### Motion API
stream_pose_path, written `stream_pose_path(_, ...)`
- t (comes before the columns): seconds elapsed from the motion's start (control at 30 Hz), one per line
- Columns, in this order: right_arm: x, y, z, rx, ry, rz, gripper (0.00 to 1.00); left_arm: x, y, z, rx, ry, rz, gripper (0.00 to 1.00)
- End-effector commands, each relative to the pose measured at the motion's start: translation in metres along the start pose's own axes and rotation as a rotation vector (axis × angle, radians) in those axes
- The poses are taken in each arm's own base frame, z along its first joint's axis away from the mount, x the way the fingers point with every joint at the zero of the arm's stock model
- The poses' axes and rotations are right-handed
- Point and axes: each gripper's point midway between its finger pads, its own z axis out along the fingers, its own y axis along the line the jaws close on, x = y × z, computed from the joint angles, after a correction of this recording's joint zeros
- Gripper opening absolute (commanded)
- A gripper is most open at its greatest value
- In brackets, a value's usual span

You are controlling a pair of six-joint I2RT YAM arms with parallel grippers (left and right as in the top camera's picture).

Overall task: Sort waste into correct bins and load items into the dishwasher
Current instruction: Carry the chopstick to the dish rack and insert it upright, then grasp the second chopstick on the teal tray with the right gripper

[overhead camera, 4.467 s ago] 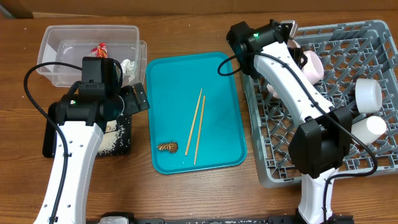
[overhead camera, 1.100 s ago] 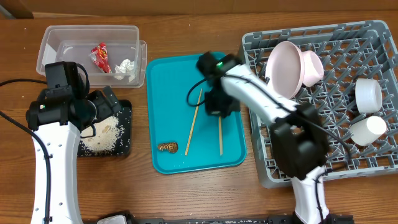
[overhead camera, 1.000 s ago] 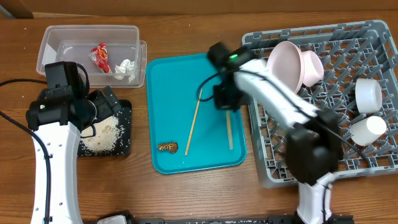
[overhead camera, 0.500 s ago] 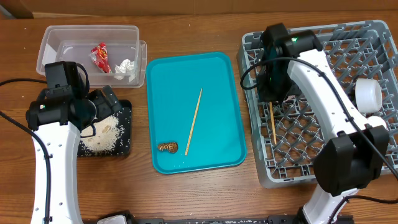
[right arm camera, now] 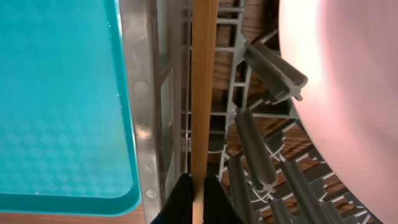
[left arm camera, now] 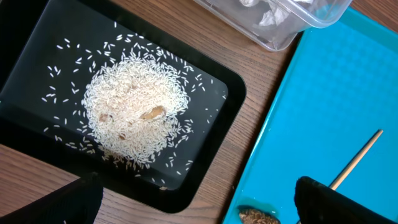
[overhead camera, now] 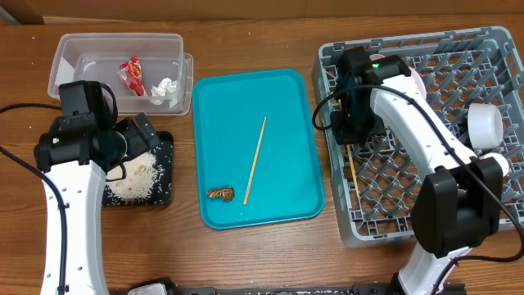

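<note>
My right gripper (overhead camera: 352,129) is shut on one wooden chopstick (right arm camera: 202,93) and holds it over the left edge of the grey dish rack (overhead camera: 426,197), just inside its wall (right arm camera: 146,124). The chopstick's lower end shows among the pegs (overhead camera: 354,174). The second chopstick (overhead camera: 255,160) lies on the teal tray (overhead camera: 221,106), with the brown food lump (overhead camera: 221,194) near it. My left gripper (left arm camera: 199,211) is open and empty above the black tray (left arm camera: 205,87), which holds rice (left arm camera: 134,109). The red wrapper (overhead camera: 131,74) and white tissue (overhead camera: 168,88) lie in the clear tub (overhead camera: 82,49).
A pink bowl (right arm camera: 348,93) stands in the rack just right of the held chopstick. Two white cups (overhead camera: 485,123) sit at the rack's right side. The teal tray's edge (right arm camera: 62,205) lies directly left of the rack wall.
My right gripper picked one chopstick off the teal tray and carried it right into the rack, then shifted slightly left toward the rack wall. The left arm pulled back early on and has stayed still since.
</note>
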Motion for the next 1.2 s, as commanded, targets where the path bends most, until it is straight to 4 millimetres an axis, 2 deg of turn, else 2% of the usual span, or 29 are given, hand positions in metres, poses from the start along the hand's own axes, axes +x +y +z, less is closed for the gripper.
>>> stream_pose_path(0.0,0.001,0.003,0.002,-0.012,0.005,-0.011,0.04,-0.003,-0.001,0.0,0.007,0.0,-0.003,1.0)
stream_pose_path(0.33,0.001,0.004,0.002,-0.013,0.003,-0.011,0.05,-0.003,-0.001,0.0,0.007,0.0,-0.003,1.0)
stream_pose_path(0.4,0.001,0.004,0.002,-0.013,0.003,-0.011,0.31,-0.003,-0.001,0.0,0.007,0.0,-0.003,1.0)
stream_pose_path(0.43,0.001,0.004,0.002,-0.013,0.003,-0.011,0.41,-0.003,-0.001,0.0,0.007,0.0,-0.003,1.0)
stream_pose_path(0.5,0.0,0.004,0.002,-0.013,0.002,-0.011,0.43,-0.003,-0.001,0.0,0.007,0.0,-0.003,1.0)
stream_pose_path(0.63,-0.002,0.004,-0.001,-0.014,-0.011,0.025,0.42,-0.003,-0.001,0.0,0.007,0.0,-0.003,1.0)
stream_pose_path(0.67,-0.003,0.004,-0.004,-0.017,-0.024,0.035,0.41,-0.003,-0.001,0.0,0.007,0.0,-0.003,1.0)
stream_pose_path(0.8,-0.025,0.014,-0.055,-0.056,-0.194,0.052,0.42,-0.003,-0.001,0.0,0.007,0.0,-0.002,1.0)
stream_pose_path(0.87,-0.036,0.024,-0.084,-0.08,-0.288,0.032,0.43,-0.003,-0.001,0.0,0.007,0.0,-0.002,1.0)
stream_pose_path(0.97,-0.05,0.05,-0.118,-0.144,-0.398,-0.02,0.52,-0.003,-0.001,0.0,0.007,0.0,-0.002,1.0)
stream_pose_path(1.07,-0.059,0.085,-0.131,-0.237,-0.462,-0.081,0.53,-0.003,-0.001,0.0,0.007,0.0,-0.003,1.0)
stream_pose_path(1.17,-0.062,0.127,-0.128,-0.355,-0.465,-0.123,0.53,-0.003,-0.001,0.0,0.007,0.0,-0.002,1.0)
